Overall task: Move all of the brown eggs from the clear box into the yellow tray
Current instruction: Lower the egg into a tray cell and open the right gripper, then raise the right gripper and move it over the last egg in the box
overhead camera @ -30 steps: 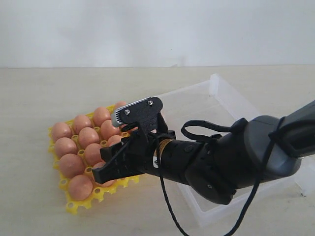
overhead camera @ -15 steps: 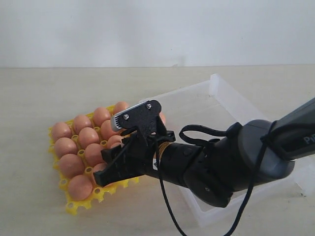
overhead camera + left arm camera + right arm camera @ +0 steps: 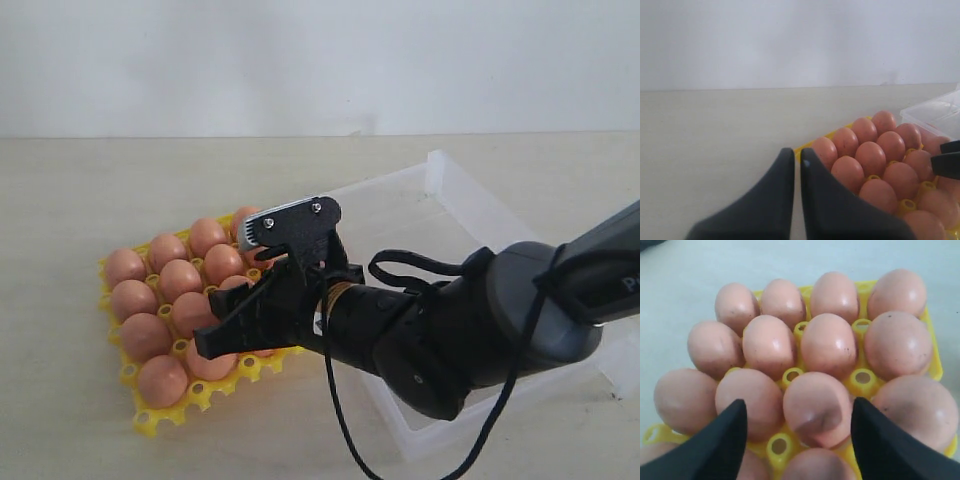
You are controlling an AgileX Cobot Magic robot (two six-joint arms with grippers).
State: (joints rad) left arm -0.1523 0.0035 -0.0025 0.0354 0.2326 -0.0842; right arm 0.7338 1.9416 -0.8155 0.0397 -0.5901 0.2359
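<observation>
I am holding my right jaws wide over the yellow tray (image 3: 148, 418), on the side nearest the clear box (image 3: 452, 196). One of my fingers (image 3: 732, 440) is standing on either side of a brown egg (image 3: 817, 410). That egg is sitting in its own cup, and the right wrist view shows open space between it and at least one finger. So I am gripping nothing, and I judge this to be the start of picking an egg from its slot. I am spreading this wide so the fingers clear the neighbouring eggs, which are packed shoulder to shoulder.

The other brown eggs (image 3: 182, 277) are filling the tray in tidy rows, each one kept upright and apart by the yellow pegs. The tray is resting flat on the counter (image 3: 60, 200), just beside the box.

What I can see of the box is looking bare, though my own arm is hiding part of its floor. I am therefore guessing the job is only starting, not certain of it.

My left jaws are waiting high and away from the tray. Their fingers (image 3: 775, 200) are pressed nearly together and carrying nothing, keeping out of the way.
</observation>
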